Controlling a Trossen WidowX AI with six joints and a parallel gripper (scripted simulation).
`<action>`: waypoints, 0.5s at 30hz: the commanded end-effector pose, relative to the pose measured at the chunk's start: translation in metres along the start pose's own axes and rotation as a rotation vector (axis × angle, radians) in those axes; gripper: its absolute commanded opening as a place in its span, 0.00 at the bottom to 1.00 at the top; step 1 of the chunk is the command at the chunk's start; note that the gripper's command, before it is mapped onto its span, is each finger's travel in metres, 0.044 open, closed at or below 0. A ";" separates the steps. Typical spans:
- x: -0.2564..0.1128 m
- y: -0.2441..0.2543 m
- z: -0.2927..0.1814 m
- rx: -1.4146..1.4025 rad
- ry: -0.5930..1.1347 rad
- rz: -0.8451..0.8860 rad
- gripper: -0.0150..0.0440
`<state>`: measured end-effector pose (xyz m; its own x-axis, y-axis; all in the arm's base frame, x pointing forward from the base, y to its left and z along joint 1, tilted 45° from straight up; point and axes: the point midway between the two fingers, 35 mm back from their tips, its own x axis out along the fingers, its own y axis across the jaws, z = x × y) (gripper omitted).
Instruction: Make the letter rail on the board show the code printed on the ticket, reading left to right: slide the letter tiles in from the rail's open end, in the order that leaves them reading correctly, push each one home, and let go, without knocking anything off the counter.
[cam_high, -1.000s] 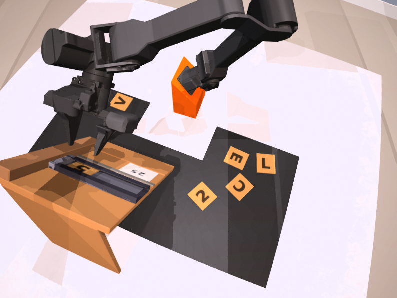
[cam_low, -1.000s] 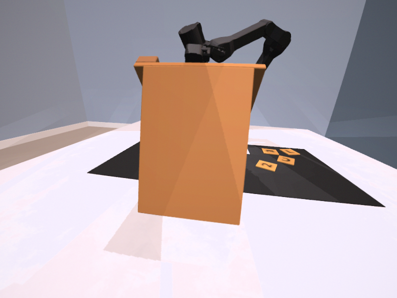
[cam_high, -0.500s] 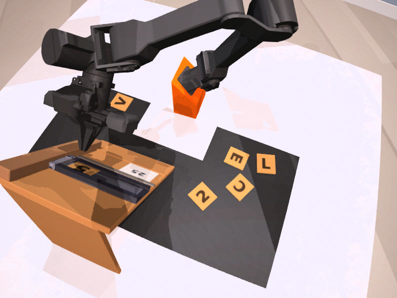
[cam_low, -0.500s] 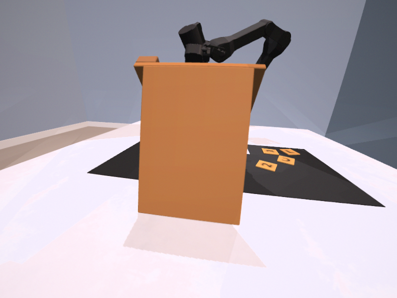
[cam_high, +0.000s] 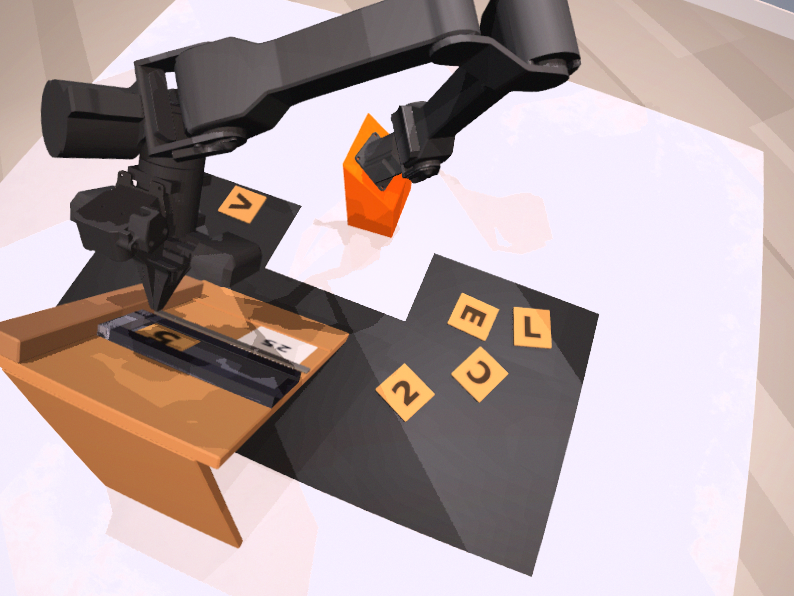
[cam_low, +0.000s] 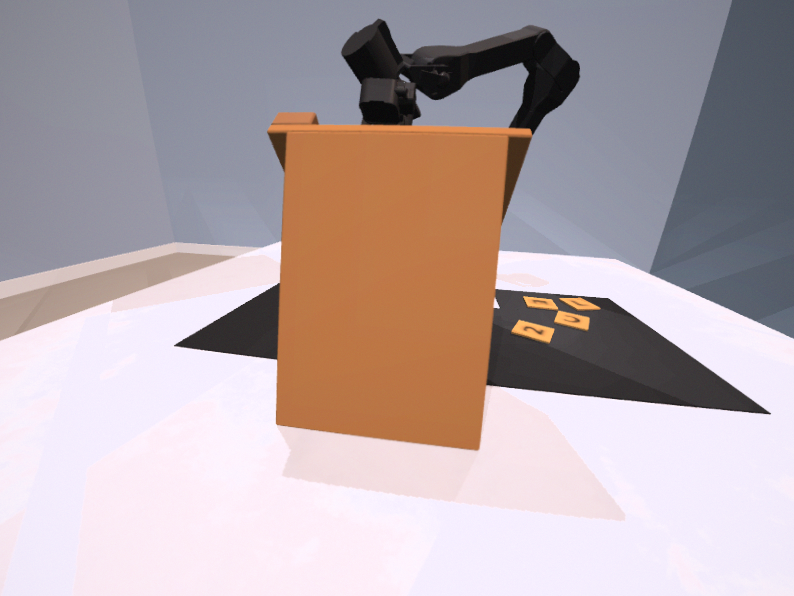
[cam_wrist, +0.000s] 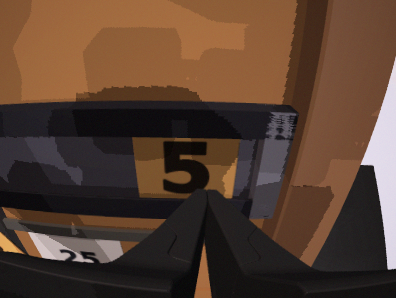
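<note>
My gripper (cam_high: 155, 307) (cam_wrist: 205, 199) is shut and empty, its tips at the near edge of the 5 tile in the wrist view. The 5 tile (cam_high: 169, 336) (cam_wrist: 150, 170) lies in the dark rail (cam_high: 224, 378) (cam_wrist: 50, 120); the wrist view shows a narrow dark gap between it and the rail's closed end. The white ticket (cam_high: 298, 353) (cam_wrist: 45, 245) beside the rail reads 25. The 2 tile (cam_high: 405, 392) (cam_low: 533, 331) lies flat and turned on the black mat (cam_high: 487, 474) (cam_low: 615, 372). The rail is hidden in the exterior view.
The E tile (cam_high: 473, 316), L tile (cam_high: 532, 327) and a C or U tile (cam_high: 479, 374) lie near the 2 tile. The V tile (cam_high: 241, 204) lies behind the wooden stand (cam_high: 128, 442) (cam_low: 391, 288). A raised wooden block (cam_high: 51, 327) borders the rail's closed end. An orange block (cam_high: 371, 211) stands under the arm's base.
</note>
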<state>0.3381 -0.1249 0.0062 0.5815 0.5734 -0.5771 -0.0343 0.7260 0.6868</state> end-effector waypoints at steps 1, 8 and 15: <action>0.007 0.010 0.009 -0.010 0.220 -0.018 0.25; 0.004 0.044 0.011 -0.052 0.517 0.024 0.25; 0.004 0.045 0.011 -0.053 0.525 0.026 0.25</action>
<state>0.3482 -0.1057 0.0280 0.2233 0.6766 -0.7017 -0.0527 0.7272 0.6844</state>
